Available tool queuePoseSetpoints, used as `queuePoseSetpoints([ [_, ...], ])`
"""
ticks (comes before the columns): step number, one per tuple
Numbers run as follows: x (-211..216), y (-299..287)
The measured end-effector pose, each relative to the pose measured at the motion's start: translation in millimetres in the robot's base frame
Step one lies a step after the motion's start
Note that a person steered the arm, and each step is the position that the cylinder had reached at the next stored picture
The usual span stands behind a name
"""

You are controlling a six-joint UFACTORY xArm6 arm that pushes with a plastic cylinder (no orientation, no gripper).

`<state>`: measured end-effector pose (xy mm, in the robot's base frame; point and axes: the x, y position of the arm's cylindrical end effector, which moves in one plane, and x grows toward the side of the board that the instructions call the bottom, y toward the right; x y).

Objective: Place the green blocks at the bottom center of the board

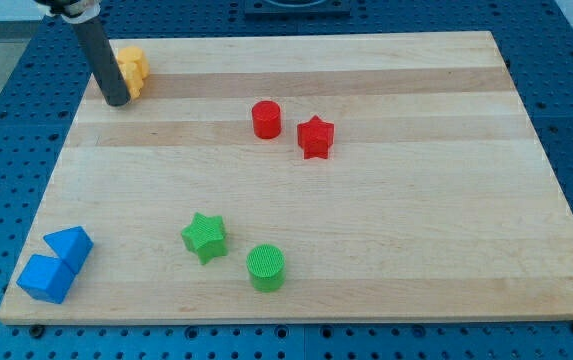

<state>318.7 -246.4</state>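
Note:
A green star block (204, 237) lies on the wooden board (386, 230) toward the view's bottom, left of centre. A green cylinder block (266, 267) stands just right of it and a little lower, a small gap between them. My tip (116, 100) is at the view's top left, far from both green blocks. It rests right beside a yellow block (131, 70), on that block's lower left side.
A red cylinder block (266, 119) and a red star block (315, 137) sit side by side near the board's upper middle. Two blue blocks (56, 264) touch each other in the bottom left corner. A blue perforated table surrounds the board.

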Motion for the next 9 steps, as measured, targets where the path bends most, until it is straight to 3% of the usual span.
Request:
queuePoseSetpoints([
  [1, 19, 3],
  [4, 162, 52],
  [6, 231, 66],
  [9, 266, 163],
])
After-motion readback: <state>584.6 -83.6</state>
